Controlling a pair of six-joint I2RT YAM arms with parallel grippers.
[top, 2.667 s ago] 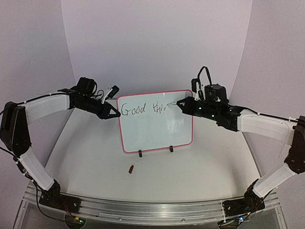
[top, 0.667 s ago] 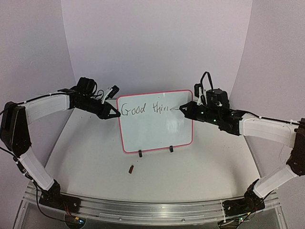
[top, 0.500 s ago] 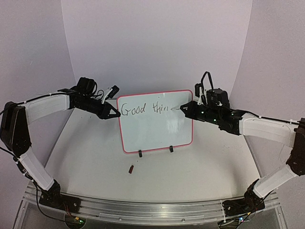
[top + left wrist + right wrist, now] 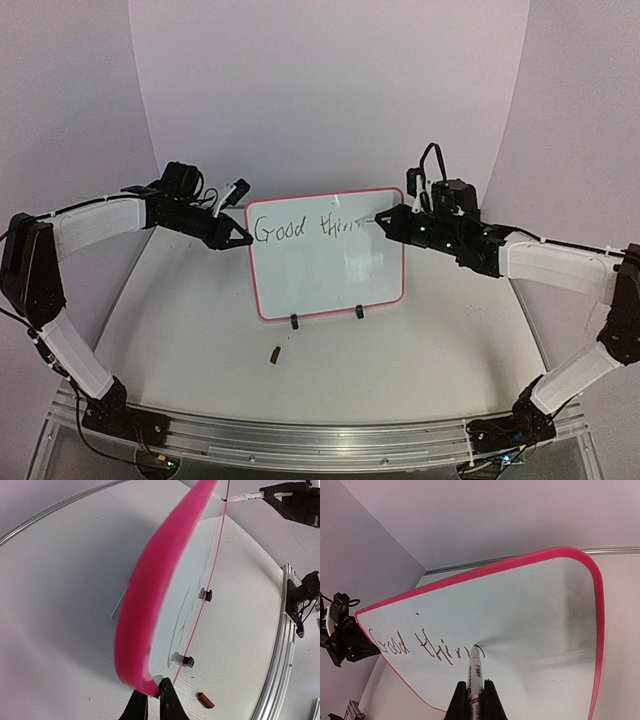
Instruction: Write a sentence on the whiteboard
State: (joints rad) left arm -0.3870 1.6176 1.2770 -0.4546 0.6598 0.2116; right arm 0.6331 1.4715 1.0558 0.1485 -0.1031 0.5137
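The whiteboard (image 4: 320, 275) stands upright on two black clip feet at the table's middle; its pink-red frame also shows in the right wrist view (image 4: 596, 600) and in the left wrist view (image 4: 150, 595). The sentence (image 4: 300, 229) reads "Good thin" along the top, with a fresh curved stroke after it (image 4: 420, 647). My right gripper (image 4: 474, 692) is shut on a white marker (image 4: 474, 672) whose tip touches the board at that stroke; it also shows in the top view (image 4: 395, 222). My left gripper (image 4: 152, 700) is shut on the board's upper left corner, seen in the top view (image 4: 243, 238).
A small dark red marker cap (image 4: 275, 353) lies on the table in front of the board, also seen in the left wrist view (image 4: 205, 700). A metal rail (image 4: 320, 440) runs along the near edge. Curved lilac walls close in the back and sides.
My right gripper has moved the marker rightward along the top line and slightly down, adding letters after "thi". The left gripper and the board have not moved.
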